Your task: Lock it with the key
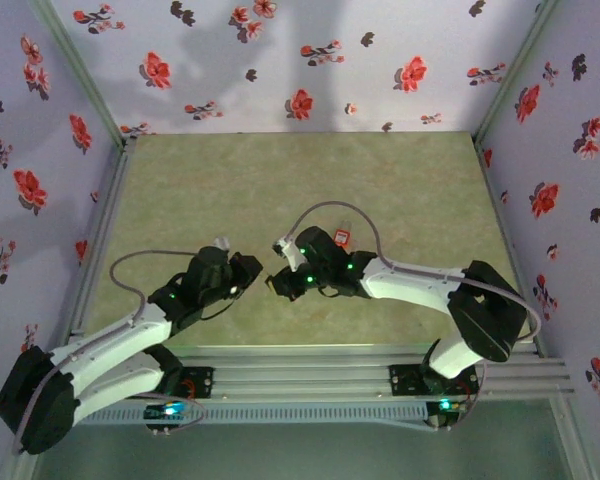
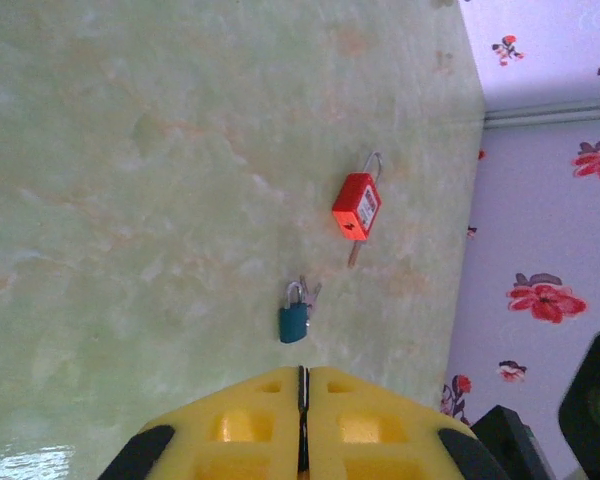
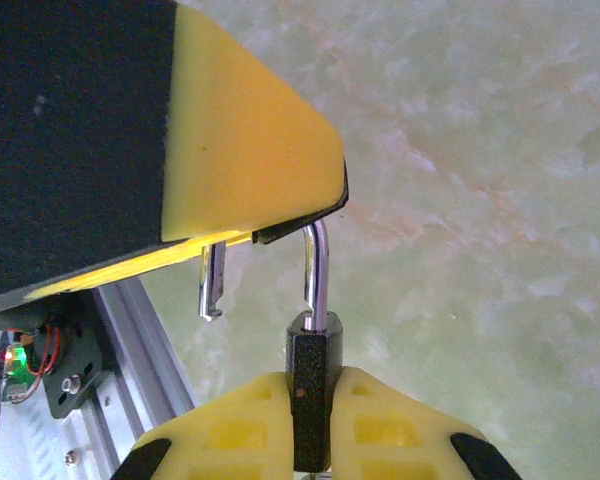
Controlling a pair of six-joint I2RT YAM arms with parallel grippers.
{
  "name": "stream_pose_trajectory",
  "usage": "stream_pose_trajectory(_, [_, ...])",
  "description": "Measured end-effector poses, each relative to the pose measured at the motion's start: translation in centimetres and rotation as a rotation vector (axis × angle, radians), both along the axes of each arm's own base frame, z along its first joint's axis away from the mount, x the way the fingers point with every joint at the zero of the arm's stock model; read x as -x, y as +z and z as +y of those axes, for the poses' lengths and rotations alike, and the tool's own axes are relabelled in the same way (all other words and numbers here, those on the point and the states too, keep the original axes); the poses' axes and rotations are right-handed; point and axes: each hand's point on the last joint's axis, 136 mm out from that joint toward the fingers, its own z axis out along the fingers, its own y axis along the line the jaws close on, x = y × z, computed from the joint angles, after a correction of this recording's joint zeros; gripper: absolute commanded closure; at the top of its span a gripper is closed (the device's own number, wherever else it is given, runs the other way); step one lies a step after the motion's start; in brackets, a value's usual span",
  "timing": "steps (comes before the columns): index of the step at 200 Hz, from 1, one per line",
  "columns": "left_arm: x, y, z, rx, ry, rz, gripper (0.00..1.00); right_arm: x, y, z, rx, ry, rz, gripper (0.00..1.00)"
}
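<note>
The right gripper [image 3: 311,385] has its jaws closed on the body of a black padlock [image 3: 313,340], which stands upright between the yellow pads. Its silver shackle [image 3: 318,270] is sprung open: one leg sits in the body and the free end hangs clear to the side. The top of the shackle's bend is hidden behind a yellow finger [image 3: 240,150] of the left arm.

The left gripper [image 2: 302,380] has its jaws close together, with a thin dark seam between the pads. Whether they pinch the shackle or anything else cannot be told.

Farther out on the green marbled surface [image 2: 130,200] lie a red padlock [image 2: 357,205] with a key [image 2: 353,256] at its base, and nearby a small teal padlock [image 2: 293,323].
</note>
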Motion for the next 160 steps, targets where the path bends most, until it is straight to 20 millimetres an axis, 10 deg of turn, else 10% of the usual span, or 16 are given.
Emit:
stream_pose_trajectory(93, [0.8,0.7,0.4,0.031,-0.03,-0.052,1.0,1.0,0.7,0.2,-0.076,0.045,0.056,1.0])
stream_pose_trajectory(160, [0.7,1.4,1.6,0.026,-0.011,-0.09,0.65,1.6,1.4,0.3,-0.104,0.069,0.075,1.0])
